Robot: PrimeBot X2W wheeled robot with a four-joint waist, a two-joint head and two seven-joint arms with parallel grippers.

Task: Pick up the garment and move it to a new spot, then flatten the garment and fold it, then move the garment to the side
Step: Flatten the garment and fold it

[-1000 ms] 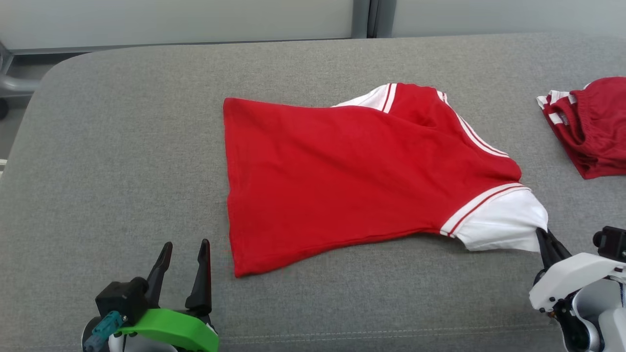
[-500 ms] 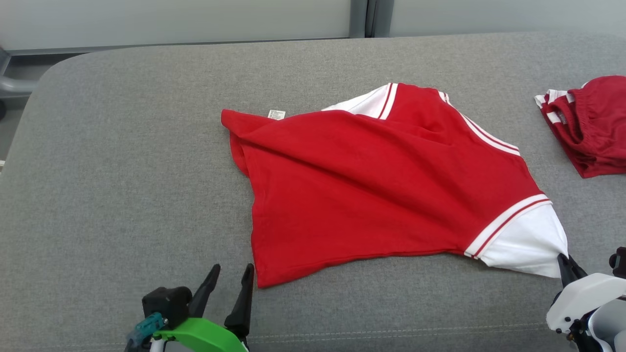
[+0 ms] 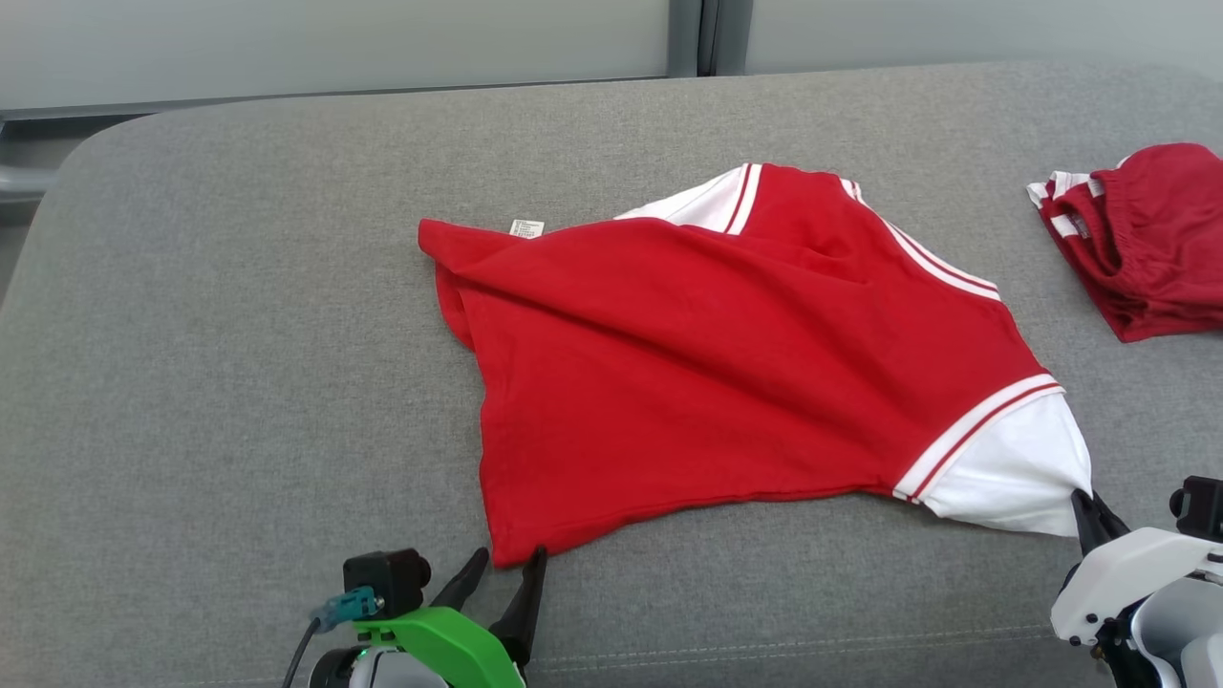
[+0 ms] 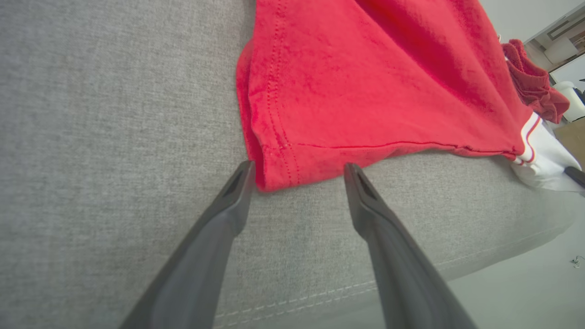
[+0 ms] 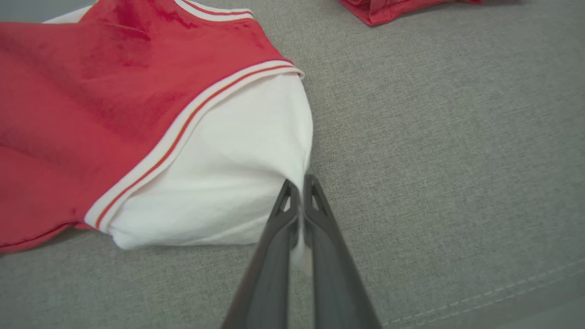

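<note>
The garment (image 3: 726, 354) is a red shirt with white sleeves, spread across the grey cushion (image 3: 239, 334) with some wrinkles. My right gripper (image 3: 1084, 506) is shut on the near white sleeve (image 5: 219, 183), whose cloth is pinched between the two fingers (image 5: 297, 201). My left gripper (image 3: 506, 564) stands open at the shirt's near hem corner (image 4: 274, 169). In the left wrist view that corner lies between the two spread fingertips (image 4: 297, 171), touching the left one. A white label (image 3: 526, 227) shows at the far hem corner.
A second red and white garment (image 3: 1137, 239) lies bunched at the far right of the cushion. The cushion's front edge with its seam (image 4: 297, 301) runs just below both grippers. A pale wall (image 3: 382, 38) stands behind the cushion.
My right gripper pulled the white sleeve right and nearer, dragging the shirt so its far hem corner turned up and showed the label. My left gripper moved right to the near hem corner.
</note>
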